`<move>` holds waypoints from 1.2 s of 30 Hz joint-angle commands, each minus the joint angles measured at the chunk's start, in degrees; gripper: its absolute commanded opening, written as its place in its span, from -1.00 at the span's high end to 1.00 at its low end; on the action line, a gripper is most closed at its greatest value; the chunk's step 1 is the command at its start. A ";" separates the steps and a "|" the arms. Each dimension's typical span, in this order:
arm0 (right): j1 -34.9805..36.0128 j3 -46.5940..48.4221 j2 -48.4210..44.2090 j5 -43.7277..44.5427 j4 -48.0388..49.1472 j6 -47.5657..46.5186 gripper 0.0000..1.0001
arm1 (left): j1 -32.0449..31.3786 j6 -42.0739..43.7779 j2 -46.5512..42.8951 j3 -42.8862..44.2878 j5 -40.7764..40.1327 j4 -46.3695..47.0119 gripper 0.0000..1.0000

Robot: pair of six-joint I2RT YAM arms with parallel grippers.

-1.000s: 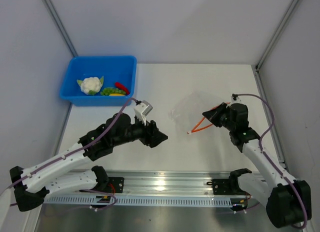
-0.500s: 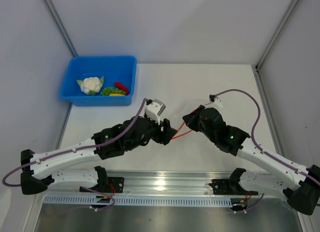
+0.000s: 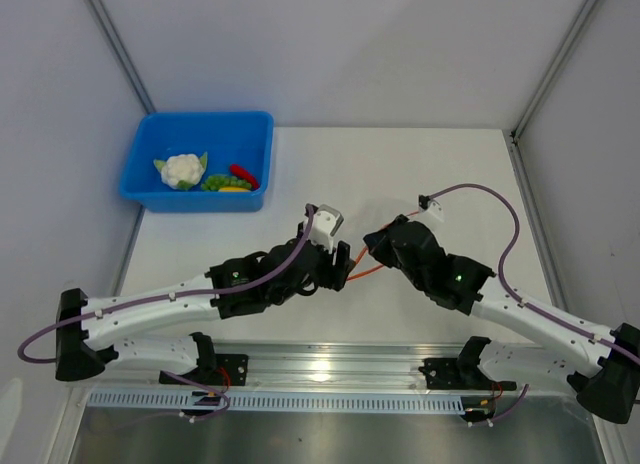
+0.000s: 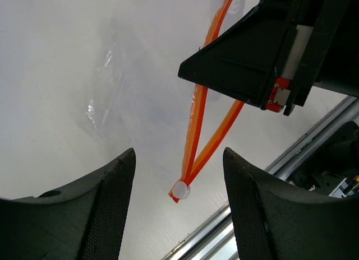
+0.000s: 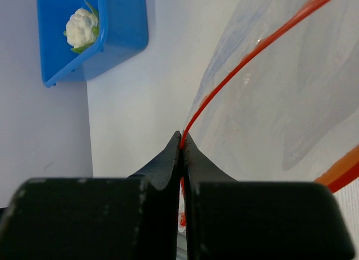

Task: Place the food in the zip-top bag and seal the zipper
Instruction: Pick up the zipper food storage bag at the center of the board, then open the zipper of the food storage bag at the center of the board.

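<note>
Operator: Both grippers have converged on the table (image 3: 430, 174) centre. The right gripper (image 5: 182, 139) has carried the zip-top bag (image 5: 269, 103) in from 3 o'clock, and the left gripper (image 4: 179, 159) has advanced to meet it.

Inspector: Gripper states?

Operator: Right jaws are fully closed, pinching the zipper (image 5: 247, 52) strip. Left jaws stand wide apart and empty. In the left wrist view the zipper's end, with its white slider (image 4: 180, 189), lies between the fingers, untouched.

Inspector: Handling properties?

Operator: By judgement, the bag is thin clear film: very light, floppy and slippery. It is unlikely to hold its mouth open unaided. Take hold on the stiffer zipper strip, at the lip opposite the right gripper's pinch, not on the film.

Inspector: Food location?

Operator: All of it is in the blue bin (image 3: 195, 202) at 10 o'clock, well apart from the bag: cauliflower (image 3: 182, 169), grape bunch (image 3: 213, 183), chili pepper (image 3: 243, 173), yellow-orange piece (image 3: 234, 188). None is bagged yet.

Inspector: Surface and room?

Operator: The table is white, smooth and matte. Pale walls stand at 9, 12 and 3 o'clock, and a metal rail (image 3: 330, 364) runs along 6 o'clock.
</note>
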 commanded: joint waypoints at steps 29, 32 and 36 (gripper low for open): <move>0.82 1.67 -2.10 -0.30 2.61 0.50 1.00 | 3.05 2.67 4.63 -5.34 5.39 11.21 -0.41; 0.82 1.41 -2.10 -0.30 2.79 0.23 1.00 | 3.04 2.32 3.23 -6.56 7.66 12.95 -0.41; 0.82 1.15 -1.92 -0.22 2.96 0.14 1.00 | 3.04 1.88 -0.37 -10.34 9.34 17.17 -0.40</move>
